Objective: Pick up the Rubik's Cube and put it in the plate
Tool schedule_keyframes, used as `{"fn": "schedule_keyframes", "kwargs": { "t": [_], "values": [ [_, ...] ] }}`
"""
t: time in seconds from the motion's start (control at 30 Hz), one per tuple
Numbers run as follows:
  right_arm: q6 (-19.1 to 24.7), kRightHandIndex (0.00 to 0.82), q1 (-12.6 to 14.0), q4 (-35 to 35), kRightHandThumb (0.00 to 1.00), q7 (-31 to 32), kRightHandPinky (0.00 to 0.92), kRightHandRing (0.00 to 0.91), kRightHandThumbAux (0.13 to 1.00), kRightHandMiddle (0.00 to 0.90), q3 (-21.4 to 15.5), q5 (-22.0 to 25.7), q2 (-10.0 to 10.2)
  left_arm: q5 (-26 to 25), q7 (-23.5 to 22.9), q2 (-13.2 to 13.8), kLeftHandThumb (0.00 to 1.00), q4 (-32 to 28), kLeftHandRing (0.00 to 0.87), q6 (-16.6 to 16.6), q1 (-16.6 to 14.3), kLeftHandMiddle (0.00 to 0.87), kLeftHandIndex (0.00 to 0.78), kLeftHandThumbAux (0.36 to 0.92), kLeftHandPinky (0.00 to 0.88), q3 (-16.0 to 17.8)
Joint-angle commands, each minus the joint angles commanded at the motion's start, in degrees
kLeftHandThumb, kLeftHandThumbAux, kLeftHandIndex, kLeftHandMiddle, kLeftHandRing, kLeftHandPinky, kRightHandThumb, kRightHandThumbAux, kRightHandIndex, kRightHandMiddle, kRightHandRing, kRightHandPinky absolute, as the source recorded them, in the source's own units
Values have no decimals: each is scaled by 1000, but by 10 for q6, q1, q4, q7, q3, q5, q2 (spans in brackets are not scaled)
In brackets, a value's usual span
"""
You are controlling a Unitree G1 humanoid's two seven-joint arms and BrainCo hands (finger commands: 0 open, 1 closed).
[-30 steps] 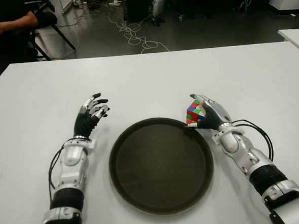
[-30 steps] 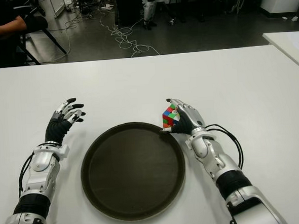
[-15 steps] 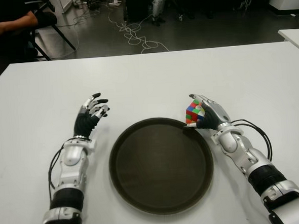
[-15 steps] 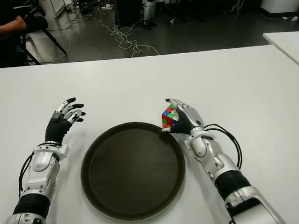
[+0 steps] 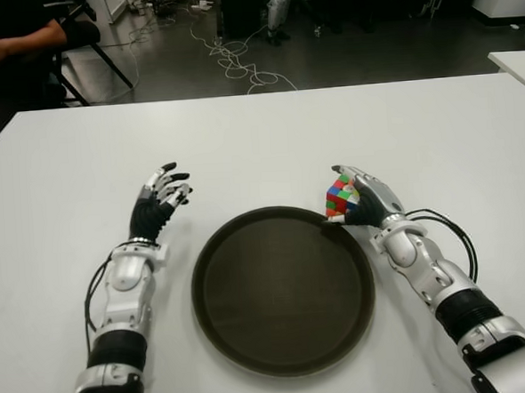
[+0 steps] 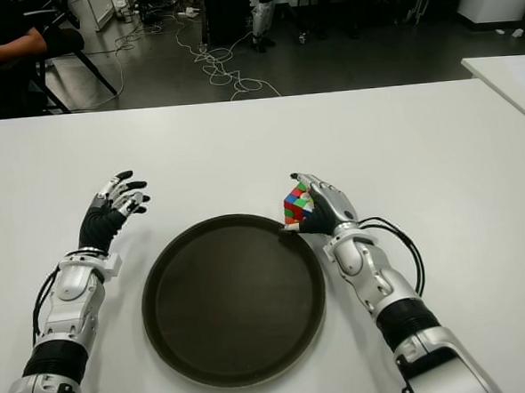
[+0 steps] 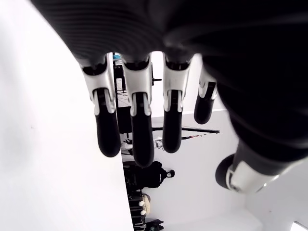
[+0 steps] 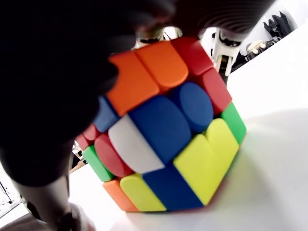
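Observation:
The Rubik's Cube (image 5: pixel 339 197) is held tilted in my right hand (image 5: pixel 359 198), just at the far right rim of the round dark plate (image 5: pixel 282 289). In the right wrist view the cube (image 8: pixel 166 139) fills the picture, with my fingers curled around it from above and its lower corner close to the white table. My left hand (image 5: pixel 158 201) shows to the left of the plate, fingers spread and holding nothing; its fingers (image 7: pixel 137 127) hang free in the left wrist view.
The white table (image 5: pixel 259 134) stretches wide beyond the plate. A second table's corner (image 5: pixel 517 63) shows at the far right. A seated person (image 5: pixel 8 38) is at the far left beyond the table, with cables (image 5: pixel 241 60) on the floor.
My right hand with the cube has stayed where it was. The left hand has also stayed in place.

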Motion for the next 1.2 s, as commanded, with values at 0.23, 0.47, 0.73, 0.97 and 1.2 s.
{"fn": "schedule_keyframes", "kwargs": {
  "t": [0.23, 0.47, 0.73, 0.97, 1.2],
  "values": [
    [4, 137, -4, 7, 0, -6, 225, 209, 745, 186, -8, 9, 4, 3, 1, 1, 624, -3, 338, 0, 2, 284, 170, 629, 376, -2],
    [-22, 147, -37, 77, 0, -21, 220, 209, 745, 190, -18, 22, -4, 8, 1, 3, 632, -9, 344, 3, 3, 289, 177, 626, 387, -3],
    [-23, 163, -42, 86, 0, -29, 237, 229, 760, 205, -24, 23, -2, 9, 3, 2, 636, -11, 351, 2, 5, 293, 182, 626, 392, -2],
    [-17, 156, -44, 87, 0, -27, 233, 225, 765, 205, -27, 26, -2, 7, 2, 0, 631, -19, 352, 6, 8, 293, 179, 634, 390, -2],
    [-27, 162, -49, 104, 0, -29, 245, 237, 773, 211, -28, 30, -3, 8, 2, 1, 635, -23, 343, 12, 9, 289, 175, 635, 383, -3]
  ]
}}
